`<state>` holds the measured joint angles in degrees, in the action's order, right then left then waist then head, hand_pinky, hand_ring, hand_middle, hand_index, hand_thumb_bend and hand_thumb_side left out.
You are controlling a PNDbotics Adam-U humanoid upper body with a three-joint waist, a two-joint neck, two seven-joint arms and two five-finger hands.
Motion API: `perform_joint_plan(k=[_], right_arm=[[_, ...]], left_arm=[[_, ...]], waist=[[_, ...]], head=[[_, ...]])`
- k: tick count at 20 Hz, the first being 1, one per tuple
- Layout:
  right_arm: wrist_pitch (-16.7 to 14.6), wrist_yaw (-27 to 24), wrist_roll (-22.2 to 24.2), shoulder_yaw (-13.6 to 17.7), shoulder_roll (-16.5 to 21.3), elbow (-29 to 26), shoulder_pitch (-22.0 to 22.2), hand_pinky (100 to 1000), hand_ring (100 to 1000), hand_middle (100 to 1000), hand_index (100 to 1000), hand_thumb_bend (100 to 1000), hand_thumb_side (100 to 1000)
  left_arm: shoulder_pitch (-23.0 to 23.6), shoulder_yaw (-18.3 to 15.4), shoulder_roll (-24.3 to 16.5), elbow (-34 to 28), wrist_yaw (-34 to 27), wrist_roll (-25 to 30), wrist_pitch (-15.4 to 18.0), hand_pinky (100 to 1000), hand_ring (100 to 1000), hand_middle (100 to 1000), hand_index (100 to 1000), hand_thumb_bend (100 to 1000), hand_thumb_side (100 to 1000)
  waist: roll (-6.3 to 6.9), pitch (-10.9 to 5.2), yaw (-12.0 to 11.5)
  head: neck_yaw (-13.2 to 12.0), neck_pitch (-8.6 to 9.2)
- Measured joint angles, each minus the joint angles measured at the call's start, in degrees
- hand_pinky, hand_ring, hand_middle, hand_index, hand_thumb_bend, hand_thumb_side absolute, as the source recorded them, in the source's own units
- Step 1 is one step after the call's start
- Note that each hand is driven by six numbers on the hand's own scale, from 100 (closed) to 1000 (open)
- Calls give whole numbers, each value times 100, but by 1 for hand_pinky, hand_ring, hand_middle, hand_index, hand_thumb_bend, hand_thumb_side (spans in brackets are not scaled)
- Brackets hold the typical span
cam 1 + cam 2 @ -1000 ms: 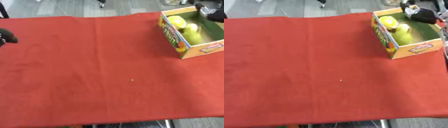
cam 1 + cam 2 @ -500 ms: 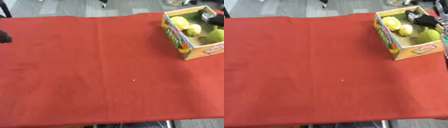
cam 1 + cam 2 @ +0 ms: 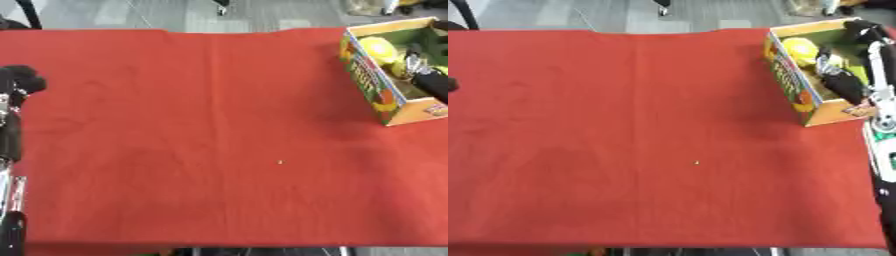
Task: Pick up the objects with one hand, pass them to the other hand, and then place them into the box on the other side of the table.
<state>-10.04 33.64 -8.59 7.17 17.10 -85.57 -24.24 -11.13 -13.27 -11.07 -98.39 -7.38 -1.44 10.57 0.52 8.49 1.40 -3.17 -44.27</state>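
Since the earlier frame, right hand (image 3: 840, 80) sits lower inside box (image 3: 794, 95) at upper right — grip state not discernible. Yellow fruit (image 3: 800, 50) lies in box. Left hand (image 3: 19, 82) idle, frame left, above red counter (image 3: 201, 130). Advice: withdraw straight up — avoid snagging the wall.

Cut off at the right edge of the left eye view: the box (image 3: 385, 95), its far right wall unseen. Blurred inside it, the right hand (image 3: 840, 82), fingers not readable as curled or straight. Half hidden behind that hand, a yellow object (image 3: 801, 50). At the left edge, the left hand (image 3: 19, 82), dark and blurred. Too small to tell: a pale speck (image 3: 280, 161) on the bench (image 3: 192, 140).
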Motion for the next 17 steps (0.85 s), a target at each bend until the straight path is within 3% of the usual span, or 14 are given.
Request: perform_joint_plan(k=[6, 11, 17], right_arm=[[-255, -575, -424, -643, -808, -929, 901, 734, 803, 872, 871, 103, 564], [-169, -1004, -360, -865, -884, -1472, 1223, 733, 800, 867, 867, 100, 570], [-79, -1181, -256, -898, -884, -1561, 1304, 734, 800, 868, 868, 100, 575]], left_arm=[[54, 242, 43, 74, 81, -441, 15, 729, 610, 565, 629, 604, 682], [58, 397, 89, 158, 99, -510, 6, 703, 603, 560, 627, 601, 689], [133, 399, 90, 213, 99, -527, -19, 697, 600, 556, 624, 603, 690]], waist=[[-79, 5, 58], [-79, 5, 82], [-79, -1, 37]], head=[[-184, 0], [-188, 0], [-252, 0]])
